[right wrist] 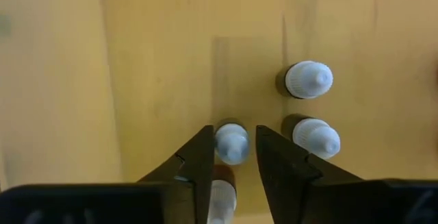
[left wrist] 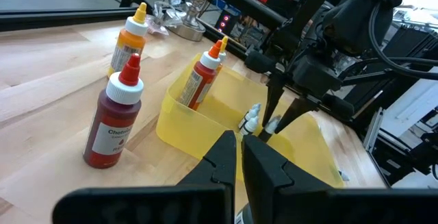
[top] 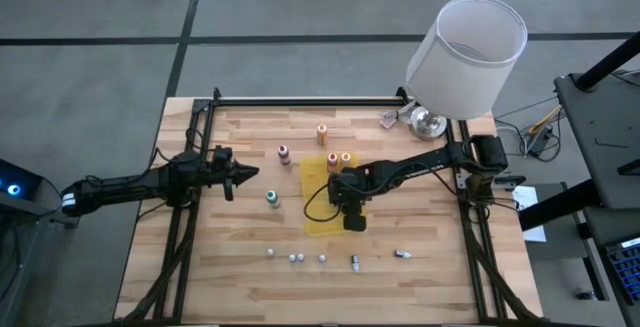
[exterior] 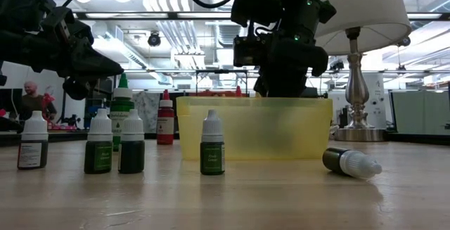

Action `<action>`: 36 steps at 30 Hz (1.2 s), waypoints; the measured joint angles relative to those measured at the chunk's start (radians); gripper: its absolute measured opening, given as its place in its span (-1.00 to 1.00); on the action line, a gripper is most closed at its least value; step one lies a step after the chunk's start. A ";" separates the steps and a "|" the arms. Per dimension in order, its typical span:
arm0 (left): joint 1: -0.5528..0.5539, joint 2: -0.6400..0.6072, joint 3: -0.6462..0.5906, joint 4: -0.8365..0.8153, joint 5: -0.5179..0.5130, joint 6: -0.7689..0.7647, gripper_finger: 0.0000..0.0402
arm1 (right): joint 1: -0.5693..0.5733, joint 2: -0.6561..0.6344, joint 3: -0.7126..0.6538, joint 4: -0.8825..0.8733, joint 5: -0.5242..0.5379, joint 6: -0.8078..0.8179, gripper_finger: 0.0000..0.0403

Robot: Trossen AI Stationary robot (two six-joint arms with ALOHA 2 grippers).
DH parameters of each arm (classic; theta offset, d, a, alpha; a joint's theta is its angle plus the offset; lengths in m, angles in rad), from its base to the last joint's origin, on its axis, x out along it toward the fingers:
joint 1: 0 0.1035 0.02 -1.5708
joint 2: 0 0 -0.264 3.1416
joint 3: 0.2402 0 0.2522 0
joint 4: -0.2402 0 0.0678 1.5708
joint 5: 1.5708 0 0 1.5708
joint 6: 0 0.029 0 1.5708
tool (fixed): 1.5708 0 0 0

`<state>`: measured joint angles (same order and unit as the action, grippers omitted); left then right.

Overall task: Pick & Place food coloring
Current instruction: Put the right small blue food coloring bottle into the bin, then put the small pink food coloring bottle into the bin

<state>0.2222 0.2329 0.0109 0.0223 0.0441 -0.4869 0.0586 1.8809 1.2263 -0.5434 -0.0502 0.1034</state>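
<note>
A yellow bin sits mid-table. My right gripper points down into it, shut on a tiny white-capped food coloring bottle; two more white caps stand beside it. An orange-capped bottle leans in the bin's far end. Outside stand an orange bottle, a dark red one and a teal-green one. Several tiny bottles stand near the near edge, and two lie on their sides. My left gripper hovers shut, left of the bin. My right gripper pinches the tiny bottle by its white cap between the two fingers, coming from above and pointing down. The bottle stays upright inside the bin; whether its base rests on the bin floor is hidden by the fingers.
A lamp with a white shade and metal base stands at the table's far right corner. Black frame rails run along the far, left and right edges. Bare wood lies between the bin and the row of tiny bottles.
</note>
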 joint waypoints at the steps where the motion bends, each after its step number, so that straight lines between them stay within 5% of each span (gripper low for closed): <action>1: 0.000 0.000 0.000 0.000 0.000 0.000 -1.00 | 0.000 0.000 0.000 0.000 0.000 0.002 -0.49; 36: 0.000 0.000 0.000 0.000 0.000 0.000 -1.00 | 0.001 -0.130 0.000 -0.037 0.001 0.043 -0.23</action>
<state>0.2222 0.2325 0.0109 0.0223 0.0441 -0.4866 0.0592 1.7507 1.2260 -0.5802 -0.0490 0.1459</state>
